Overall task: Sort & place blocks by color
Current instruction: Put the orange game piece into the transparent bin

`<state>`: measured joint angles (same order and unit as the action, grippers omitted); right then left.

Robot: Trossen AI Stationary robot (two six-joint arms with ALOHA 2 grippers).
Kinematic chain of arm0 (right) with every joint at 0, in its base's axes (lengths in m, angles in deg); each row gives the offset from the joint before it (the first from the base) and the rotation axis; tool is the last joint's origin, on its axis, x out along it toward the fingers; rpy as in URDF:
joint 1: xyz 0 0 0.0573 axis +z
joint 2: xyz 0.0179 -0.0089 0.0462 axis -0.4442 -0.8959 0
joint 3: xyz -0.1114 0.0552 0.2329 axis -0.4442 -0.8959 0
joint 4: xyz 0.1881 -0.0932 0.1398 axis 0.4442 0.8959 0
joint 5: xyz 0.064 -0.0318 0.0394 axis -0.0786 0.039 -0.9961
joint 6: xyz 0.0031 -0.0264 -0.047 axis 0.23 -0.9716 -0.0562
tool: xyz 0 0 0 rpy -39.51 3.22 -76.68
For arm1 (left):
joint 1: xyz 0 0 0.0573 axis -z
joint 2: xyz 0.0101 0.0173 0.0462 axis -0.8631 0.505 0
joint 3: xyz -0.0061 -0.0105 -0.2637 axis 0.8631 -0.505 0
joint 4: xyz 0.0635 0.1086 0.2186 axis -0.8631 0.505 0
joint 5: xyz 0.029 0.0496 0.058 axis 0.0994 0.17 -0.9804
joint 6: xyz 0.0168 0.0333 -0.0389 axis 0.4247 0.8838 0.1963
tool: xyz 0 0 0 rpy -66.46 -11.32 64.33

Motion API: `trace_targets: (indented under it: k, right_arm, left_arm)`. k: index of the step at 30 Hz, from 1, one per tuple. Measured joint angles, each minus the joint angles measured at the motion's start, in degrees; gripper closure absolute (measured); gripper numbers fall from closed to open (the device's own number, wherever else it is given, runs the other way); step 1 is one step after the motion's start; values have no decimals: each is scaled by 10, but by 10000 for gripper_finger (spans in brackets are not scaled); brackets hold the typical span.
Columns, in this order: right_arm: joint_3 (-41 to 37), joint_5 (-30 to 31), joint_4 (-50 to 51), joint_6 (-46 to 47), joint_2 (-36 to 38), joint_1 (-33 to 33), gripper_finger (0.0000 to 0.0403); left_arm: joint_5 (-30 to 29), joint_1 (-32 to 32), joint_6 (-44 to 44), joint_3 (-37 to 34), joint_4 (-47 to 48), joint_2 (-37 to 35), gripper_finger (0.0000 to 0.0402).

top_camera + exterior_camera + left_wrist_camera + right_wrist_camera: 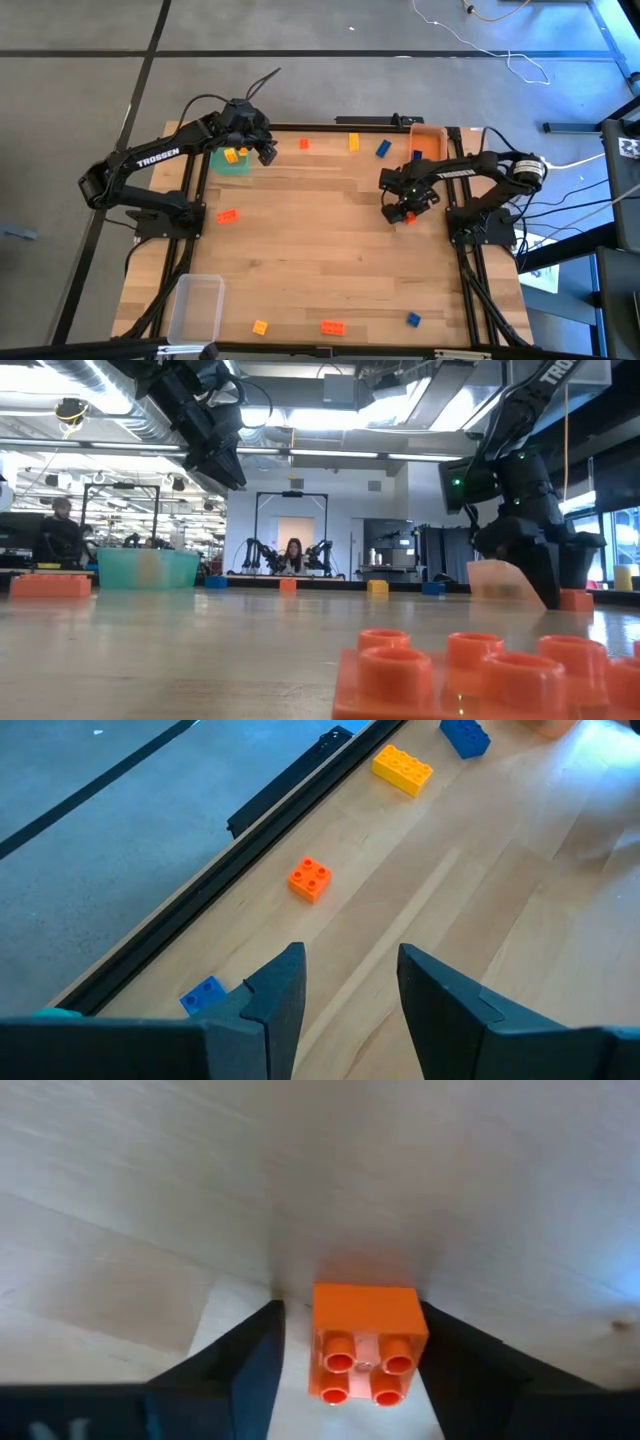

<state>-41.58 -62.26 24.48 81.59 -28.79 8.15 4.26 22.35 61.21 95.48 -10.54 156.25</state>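
My right gripper (pixel 404 212) is down at the table near its right edge, open. An orange-red block (pixel 366 1342) rests studs-up on the wood between its fingers and also shows in the high view (pixel 409 218) and the low view (pixel 577 600). My left gripper (pixel 267 152) hovers open by the far left of the table, next to the green bin (pixel 233 166), which holds a yellow block (pixel 232 154). Its wrist view looks down on an orange block (pixel 310 878), a yellow block (pixel 402 768) and two blue blocks (pixel 465 735) (pixel 203 995). My right gripper comes at the orange-red block from above, with one finger on each side of it. One finger (pixel 455 1365) lies right at the block's side (pixel 420 1325) and a gap shows at the other finger. I cannot tell whether it touches. The block sits flat on the table.
More blocks lie loose: orange (pixel 304 144), yellow (pixel 353 141) and blue (pixel 383 148) along the far edge, orange-red (pixel 227 215) on the left, and yellow (pixel 260 327), orange (pixel 332 327) and blue (pixel 413 319) near the front. The orange bin (pixel 428 140) stands far right and the clear bin (pixel 197 305) near left.
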Motion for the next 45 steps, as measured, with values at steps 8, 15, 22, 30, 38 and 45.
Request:
trace_targets:
  k: [8, 15, 22, 30, 38, 45]
  right_arm:
    - [1, -3, -1, 0, -2, 0, 263]
    - [46, 28, 1, -44, -10, 1, 263]
    - [141, 73, -43, -92, -8, -10, 263]
    - [275, 106, -103, -160, -7, -26, 263]
    - [363, 105, -202, -205, -7, -50, 263]
    - [377, 83, -263, -326, -7, -53, 263]
  left_arm:
    - [0, 0, 0, 0, 1, 0, 252]
    - [0, 0, 0, 0, 1, 0, 252]
    - [-3, 4, 47, 0, 0, 0, 252]
    - [-1, 32, 108, 0, -3, 0, 252]
    - [20, 93, 207, 0, -48, 0, 252]
    - [20, 131, 181, 0, -119, 0, 252]
